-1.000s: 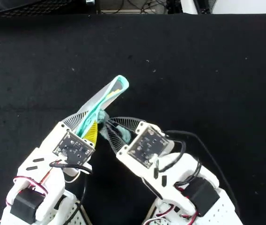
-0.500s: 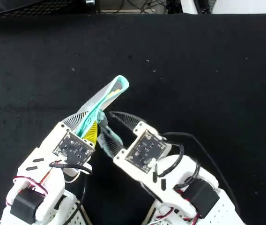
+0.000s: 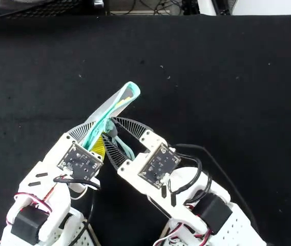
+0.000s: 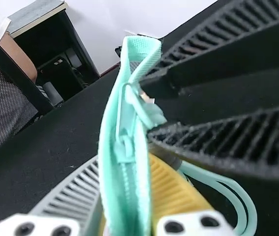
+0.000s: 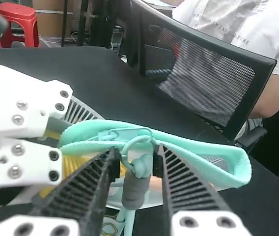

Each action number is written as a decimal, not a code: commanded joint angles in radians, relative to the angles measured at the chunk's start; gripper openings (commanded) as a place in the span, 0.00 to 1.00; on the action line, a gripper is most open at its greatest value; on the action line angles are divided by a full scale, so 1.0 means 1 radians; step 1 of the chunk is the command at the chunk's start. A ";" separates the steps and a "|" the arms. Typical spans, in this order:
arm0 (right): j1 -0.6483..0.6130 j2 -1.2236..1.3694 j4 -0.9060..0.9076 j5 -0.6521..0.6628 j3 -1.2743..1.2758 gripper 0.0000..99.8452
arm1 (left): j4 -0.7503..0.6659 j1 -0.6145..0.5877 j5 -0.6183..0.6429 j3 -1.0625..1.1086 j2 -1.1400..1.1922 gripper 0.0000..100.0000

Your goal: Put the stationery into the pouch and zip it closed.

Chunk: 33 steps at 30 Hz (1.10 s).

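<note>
Our right gripper (image 5: 134,150) is sitting around the zip pull (image 5: 135,189), but it is not squeezing. Our left gripper (image 4: 125,162) is pinching the pouch (image 4: 117,123) at its near end. The pouch is stretching away from both arms, zip edge facing up.

High view straight down over the black table (image 3: 212,77) — both wrist views close on the shared mint pouch (image 4: 125,162)

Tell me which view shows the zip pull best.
The right wrist view: the pull hangs front-on between the right pincer's fingers. The left wrist view shows it edge-on along the pouch; the high view gives a small glimpse.
</note>
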 commanded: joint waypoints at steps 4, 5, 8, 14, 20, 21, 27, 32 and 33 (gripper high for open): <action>0.032 0.067 -0.072 -0.008 -0.005 0.13 | 0.009 -0.001 -0.005 0.001 0.005 0.03; 0.041 0.084 -0.084 -0.008 -0.005 0.13 | 0.011 -0.001 -0.005 0.001 0.003 0.03; 0.046 0.108 -0.095 -0.008 -0.012 0.13 | 0.012 -0.001 -0.005 0.002 0.003 0.03; 0.046 0.038 -0.081 -0.008 -0.007 0.13 | 0.012 -0.005 -0.005 0.004 0.003 0.03; 0.046 -0.065 -0.017 -0.008 0.001 0.13 | 0.008 -0.005 -0.005 0.004 0.003 0.03; 0.046 -0.068 -0.017 -0.008 0.007 0.13 | 0.008 -0.005 -0.005 0.004 0.003 0.03; 0.043 -0.067 -0.017 -0.006 0.022 0.13 | 0.008 -0.005 -0.005 0.005 0.003 0.03; 0.003 -0.067 -0.015 -0.008 0.022 0.13 | 0.008 -0.005 -0.005 0.005 0.003 0.03; -0.015 -0.065 -0.015 -0.008 0.024 0.13 | 0.008 -0.005 -0.005 0.005 0.003 0.03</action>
